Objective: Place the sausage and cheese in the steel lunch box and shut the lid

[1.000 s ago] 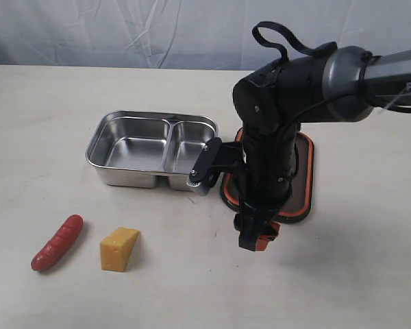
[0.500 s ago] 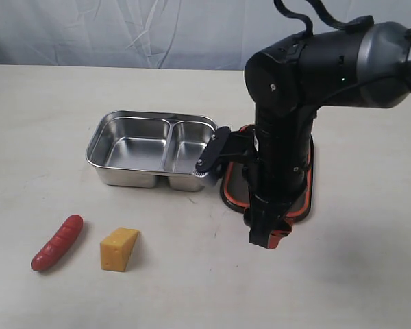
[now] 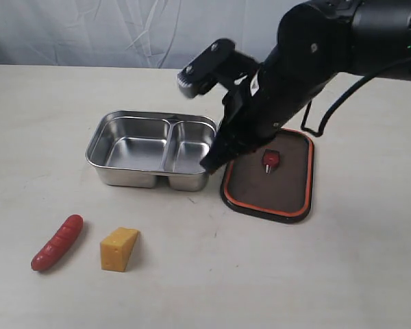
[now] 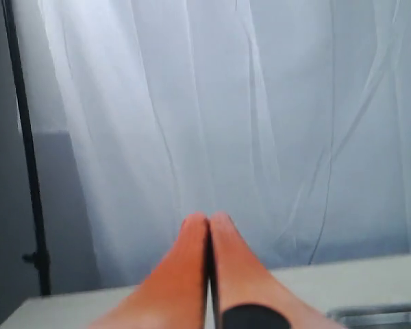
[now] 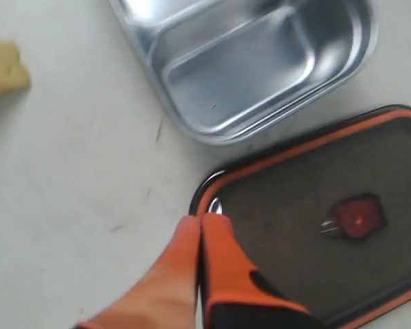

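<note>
The steel lunch box (image 3: 151, 147) stands open and empty on the table, its smaller compartment (image 5: 253, 62) in the right wrist view. Beside it the lid (image 3: 288, 188) lies underside up, showing its orange seal and red valve (image 3: 269, 160). The sausage (image 3: 57, 242) and the cheese (image 3: 118, 249) lie side by side in front of the box. My right gripper (image 5: 201, 219) is shut and empty, hovering over the lid's (image 5: 315, 226) corner nearest the box; in the exterior view it (image 3: 212, 163) hangs between box and lid. My left gripper (image 4: 209, 218) is shut, empty and faces the curtain.
The right arm (image 3: 308, 62) reaches in from the upper right above the lid. A white curtain (image 3: 123, 31) hangs behind the table. The cheese's edge (image 5: 3, 68) shows in the right wrist view. A corner of the box (image 4: 377, 314) shows in the left wrist view.
My right gripper has lifted off the lid's near edge, swung up and left toward the box, and shut on nothing. The lid lies uncovered where it was.
</note>
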You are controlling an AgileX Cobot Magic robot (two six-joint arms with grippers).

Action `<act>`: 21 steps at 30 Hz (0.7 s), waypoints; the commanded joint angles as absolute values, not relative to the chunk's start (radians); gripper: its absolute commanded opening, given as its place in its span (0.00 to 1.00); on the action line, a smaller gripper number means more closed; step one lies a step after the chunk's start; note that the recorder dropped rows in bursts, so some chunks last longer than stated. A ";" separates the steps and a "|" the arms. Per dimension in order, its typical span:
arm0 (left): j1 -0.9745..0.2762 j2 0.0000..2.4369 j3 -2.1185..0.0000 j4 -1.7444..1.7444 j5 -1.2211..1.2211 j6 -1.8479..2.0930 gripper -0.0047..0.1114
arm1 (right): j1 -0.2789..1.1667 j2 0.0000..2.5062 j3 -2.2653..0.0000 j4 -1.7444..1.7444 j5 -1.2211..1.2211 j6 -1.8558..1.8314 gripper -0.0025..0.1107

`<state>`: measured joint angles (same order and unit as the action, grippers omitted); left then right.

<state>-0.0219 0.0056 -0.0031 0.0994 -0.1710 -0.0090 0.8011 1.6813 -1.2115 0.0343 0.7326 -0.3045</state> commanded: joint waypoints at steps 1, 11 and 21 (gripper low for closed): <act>-0.020 0.000 0.000 0.068 -0.399 -0.220 0.04 | 0.681 1.635 -1.213 0.039 0.664 -0.167 0.01; -0.020 0.269 -0.407 0.136 0.041 -0.489 0.04 | 0.399 1.571 -1.213 0.171 0.686 -0.161 0.01; -0.020 0.917 -0.991 0.105 0.729 -0.078 0.04 | 0.389 1.570 -1.211 0.158 0.700 -0.184 0.01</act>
<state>-0.0219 0.7714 -0.8829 0.1887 0.5081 -0.1951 0.3940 1.5784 -1.2115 0.1669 0.6972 -0.1681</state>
